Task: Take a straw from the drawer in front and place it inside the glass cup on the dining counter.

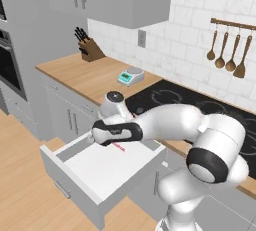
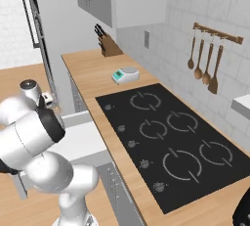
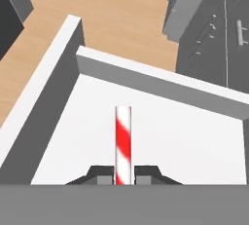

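Our gripper (image 3: 123, 176) has its two dark fingertips closed tight against the thin red-and-white striped straw (image 3: 123, 141), which runs toward twelve o'clock in the hand view. Around it lies the open light-grey drawer with a plain white inside (image 1: 107, 167), the hand low over its back part. We judge the grasp done; lifting out, reaching the glass cup and dropping the straw in remain.

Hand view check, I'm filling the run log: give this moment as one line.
phase: grasping straw | gripper: fingers on both sides of straw, closure unclear | drawer: open, white inside | glass cup: step not yet done
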### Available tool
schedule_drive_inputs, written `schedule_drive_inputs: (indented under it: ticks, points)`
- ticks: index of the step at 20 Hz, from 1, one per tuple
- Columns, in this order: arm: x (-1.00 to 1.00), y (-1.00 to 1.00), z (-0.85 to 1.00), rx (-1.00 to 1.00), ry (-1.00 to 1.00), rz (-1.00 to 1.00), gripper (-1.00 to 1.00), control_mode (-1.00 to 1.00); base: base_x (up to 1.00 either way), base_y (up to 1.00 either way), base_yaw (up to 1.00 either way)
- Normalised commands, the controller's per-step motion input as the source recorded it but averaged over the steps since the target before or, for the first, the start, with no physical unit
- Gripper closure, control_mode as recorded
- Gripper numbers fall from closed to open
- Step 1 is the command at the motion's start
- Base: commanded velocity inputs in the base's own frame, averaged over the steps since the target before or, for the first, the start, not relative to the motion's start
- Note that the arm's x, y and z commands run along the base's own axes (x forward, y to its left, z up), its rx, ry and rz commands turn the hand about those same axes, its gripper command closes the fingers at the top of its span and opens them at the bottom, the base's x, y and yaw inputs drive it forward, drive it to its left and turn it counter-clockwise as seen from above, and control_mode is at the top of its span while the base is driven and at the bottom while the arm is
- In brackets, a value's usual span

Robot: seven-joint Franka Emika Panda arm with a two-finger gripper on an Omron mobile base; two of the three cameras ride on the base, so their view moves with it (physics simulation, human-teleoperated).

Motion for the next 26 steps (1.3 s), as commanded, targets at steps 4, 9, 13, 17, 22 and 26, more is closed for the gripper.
schedule_drive_inputs:
  ticks: [4, 9, 13, 17, 22, 26]
  points:
    - [0.00, -0.13, 1.00, 0.00, -0.10, -0.10, 1.00, -1.00, 0.00, 0.00, 0.00]
    - [-0.08, -0.54, 1.00, 0.00, -0.05, -0.09, 1.00, -1.00, 0.00, 0.00, 0.00]
    - [-0.19, -0.84, 1.00, 0.00, -0.01, -0.07, 1.00, -1.00, 0.00, 0.00, 0.00]
    - [-0.28, -0.87, 0.81, 0.00, -0.08, -0.07, 1.00, -1.00, 0.00, 0.00, 0.00]
    - [-0.37, -0.87, 0.24, 0.01, -0.24, -0.10, 1.00, -1.00, 0.00, 0.00, 0.00]
    - [-0.22, -0.70, -0.02, 0.08, -0.25, -0.12, 1.00, -1.00, 0.00, 0.00, 0.00]
